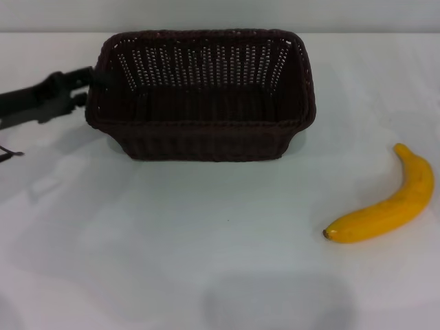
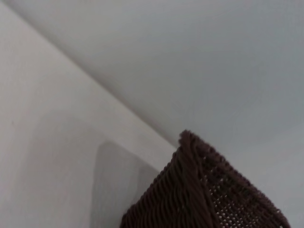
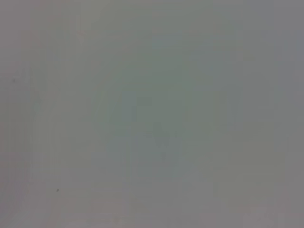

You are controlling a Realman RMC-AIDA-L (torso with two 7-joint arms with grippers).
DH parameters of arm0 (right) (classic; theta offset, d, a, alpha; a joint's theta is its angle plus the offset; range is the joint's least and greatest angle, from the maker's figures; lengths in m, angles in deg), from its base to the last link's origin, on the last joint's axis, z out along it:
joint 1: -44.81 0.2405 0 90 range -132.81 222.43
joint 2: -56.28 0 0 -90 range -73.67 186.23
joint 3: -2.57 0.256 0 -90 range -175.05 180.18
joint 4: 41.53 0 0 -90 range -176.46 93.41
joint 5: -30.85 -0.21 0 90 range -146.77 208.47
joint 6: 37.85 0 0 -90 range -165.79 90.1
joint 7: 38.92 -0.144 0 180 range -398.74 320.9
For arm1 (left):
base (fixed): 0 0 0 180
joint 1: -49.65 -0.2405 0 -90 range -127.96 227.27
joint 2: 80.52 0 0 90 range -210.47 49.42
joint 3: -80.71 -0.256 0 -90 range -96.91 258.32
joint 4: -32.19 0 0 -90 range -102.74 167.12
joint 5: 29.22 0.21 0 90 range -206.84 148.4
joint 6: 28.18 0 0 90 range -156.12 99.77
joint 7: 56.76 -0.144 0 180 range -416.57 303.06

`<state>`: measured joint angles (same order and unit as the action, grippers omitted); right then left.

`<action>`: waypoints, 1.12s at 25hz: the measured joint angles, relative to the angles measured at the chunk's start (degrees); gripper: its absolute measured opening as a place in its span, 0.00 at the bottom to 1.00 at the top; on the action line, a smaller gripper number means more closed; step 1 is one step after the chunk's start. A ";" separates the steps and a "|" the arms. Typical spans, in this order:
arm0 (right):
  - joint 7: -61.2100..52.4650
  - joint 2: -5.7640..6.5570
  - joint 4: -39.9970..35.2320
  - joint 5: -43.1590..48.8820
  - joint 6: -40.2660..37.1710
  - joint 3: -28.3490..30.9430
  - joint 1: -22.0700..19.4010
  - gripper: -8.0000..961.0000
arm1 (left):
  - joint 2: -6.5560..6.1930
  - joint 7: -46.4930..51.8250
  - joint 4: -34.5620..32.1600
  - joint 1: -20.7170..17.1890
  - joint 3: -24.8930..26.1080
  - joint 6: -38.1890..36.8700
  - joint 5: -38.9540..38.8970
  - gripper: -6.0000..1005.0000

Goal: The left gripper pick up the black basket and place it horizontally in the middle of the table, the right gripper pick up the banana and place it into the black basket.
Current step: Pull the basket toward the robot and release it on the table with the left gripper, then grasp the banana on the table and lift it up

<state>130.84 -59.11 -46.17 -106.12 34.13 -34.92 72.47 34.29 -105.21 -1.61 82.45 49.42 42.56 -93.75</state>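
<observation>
The black basket (image 1: 203,96) sits upright on the white table (image 1: 172,240), long side across the view, at the middle and far part. My left gripper (image 1: 88,84) reaches in from the left edge and is at the basket's left rim. The left wrist view shows a corner of the basket (image 2: 199,194) close up. The yellow banana (image 1: 388,206) lies on the table at the right, well apart from the basket, dark tip toward the front. My right gripper is out of view; its wrist view shows only a plain pale surface.
The table's far edge (image 1: 357,32) runs just behind the basket. Open tabletop lies between the basket and the banana and along the front.
</observation>
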 joint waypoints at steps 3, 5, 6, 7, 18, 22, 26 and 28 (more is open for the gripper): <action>-0.47 -0.21 0.29 -0.31 0.26 0.21 0.00 0.91 | -0.08 -3.22 -2.66 -3.07 0.17 2.93 -5.69 0.64; -1.96 -0.36 0.63 -0.56 0.82 0.31 -0.10 0.91 | -0.09 -8.38 -3.35 -6.10 0.96 3.53 -13.13 0.72; -3.97 -0.42 0.76 -0.66 1.05 0.37 -0.26 0.91 | -0.07 -10.17 -3.36 -7.07 1.29 3.53 -15.32 0.76; -6.06 -0.46 0.84 -0.68 1.20 0.38 -0.43 0.91 | -0.01 -14.30 -3.22 -8.87 1.86 3.54 -19.52 0.80; -68.32 3.25 -19.44 16.24 -3.36 -8.30 -11.09 0.91 | 3.00 -61.89 11.88 -15.87 14.70 -1.05 -49.31 0.84; -98.53 5.73 -39.56 38.12 -4.36 -11.14 -14.26 0.90 | 3.62 -73.73 15.58 -14.63 16.80 -6.00 -54.93 0.83; -126.88 3.90 -63.62 65.91 -2.18 -11.40 -14.51 0.90 | 3.52 -76.71 16.14 -12.45 16.92 -11.50 -56.75 0.83; -135.80 2.31 -72.18 76.54 0.39 -11.44 -13.60 0.90 | 3.55 -78.20 16.17 -11.42 16.95 -12.78 -56.93 0.83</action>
<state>-4.96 -56.80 -118.35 -29.58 34.52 -46.36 58.87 37.85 -183.41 14.57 71.03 66.37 29.79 -150.69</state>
